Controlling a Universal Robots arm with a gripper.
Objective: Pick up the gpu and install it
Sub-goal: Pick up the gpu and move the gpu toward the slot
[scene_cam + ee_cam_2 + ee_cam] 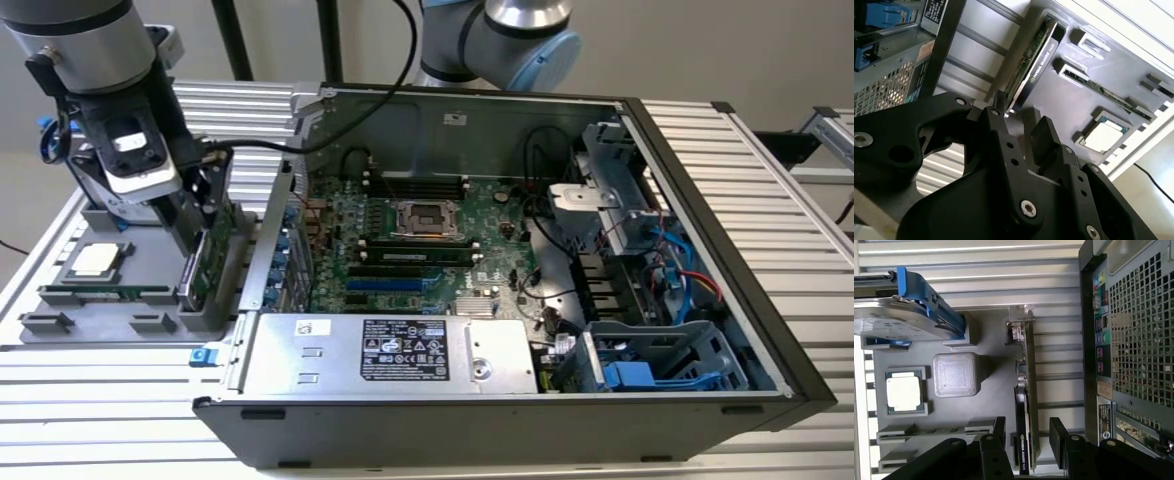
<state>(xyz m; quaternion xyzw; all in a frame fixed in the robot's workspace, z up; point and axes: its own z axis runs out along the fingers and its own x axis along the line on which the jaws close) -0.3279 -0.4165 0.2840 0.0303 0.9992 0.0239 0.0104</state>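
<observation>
While the arm points straight down outside the case, the gripper stands open, its fingers either side of the gpu and clear of it. The gpu stands on edge in a tray beside the case, white print on its cooler. The tray holds a chip, memory stick, hard drive.

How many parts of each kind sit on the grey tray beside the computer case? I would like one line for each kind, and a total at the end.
gpu: 1
processor chip: 1
memory stick: 1
hard drive with blue frame: 1
pale square block: 1
Total: 5
</observation>
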